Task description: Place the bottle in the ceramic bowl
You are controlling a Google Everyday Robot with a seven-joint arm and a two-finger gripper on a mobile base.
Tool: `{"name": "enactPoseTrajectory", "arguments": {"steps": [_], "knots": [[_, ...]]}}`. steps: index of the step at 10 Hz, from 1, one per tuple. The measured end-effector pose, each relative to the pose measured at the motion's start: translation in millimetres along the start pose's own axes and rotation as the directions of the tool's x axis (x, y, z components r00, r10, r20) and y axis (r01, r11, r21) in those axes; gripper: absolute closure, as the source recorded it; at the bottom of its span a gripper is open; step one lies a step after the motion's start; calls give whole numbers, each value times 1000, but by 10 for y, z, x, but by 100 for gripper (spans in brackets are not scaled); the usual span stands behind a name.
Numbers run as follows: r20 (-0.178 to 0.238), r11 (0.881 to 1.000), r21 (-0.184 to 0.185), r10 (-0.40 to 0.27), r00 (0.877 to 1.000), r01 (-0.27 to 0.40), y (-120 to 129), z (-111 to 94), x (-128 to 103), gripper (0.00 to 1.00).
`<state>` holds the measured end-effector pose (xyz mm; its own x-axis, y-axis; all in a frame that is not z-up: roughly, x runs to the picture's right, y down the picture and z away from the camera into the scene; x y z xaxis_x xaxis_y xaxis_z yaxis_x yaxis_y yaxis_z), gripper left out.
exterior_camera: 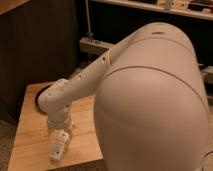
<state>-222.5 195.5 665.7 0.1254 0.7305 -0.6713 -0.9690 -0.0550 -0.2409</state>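
Tool empty, outside nearby ceramic bowl [40, 100]

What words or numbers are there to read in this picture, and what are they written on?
None: no word, number or sign can be read here.
The robot arm has a plain white shell.
The ceramic bowl is plain black.
The gripper hangs low over the wooden table, near its front edge; no label can be made out there.
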Motion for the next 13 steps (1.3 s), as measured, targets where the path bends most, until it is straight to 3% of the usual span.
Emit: {"name": "enactPoseTrajectory", "arguments": {"steps": [5, 9, 13], "knots": [[-22, 1000, 23, -12, 1000, 12, 20, 252, -72, 35], [-41, 999, 42, 12, 999, -10, -79, 792, -166, 35], [-64, 999, 36, 24, 998, -22, -96, 1146, -295, 35]]}}
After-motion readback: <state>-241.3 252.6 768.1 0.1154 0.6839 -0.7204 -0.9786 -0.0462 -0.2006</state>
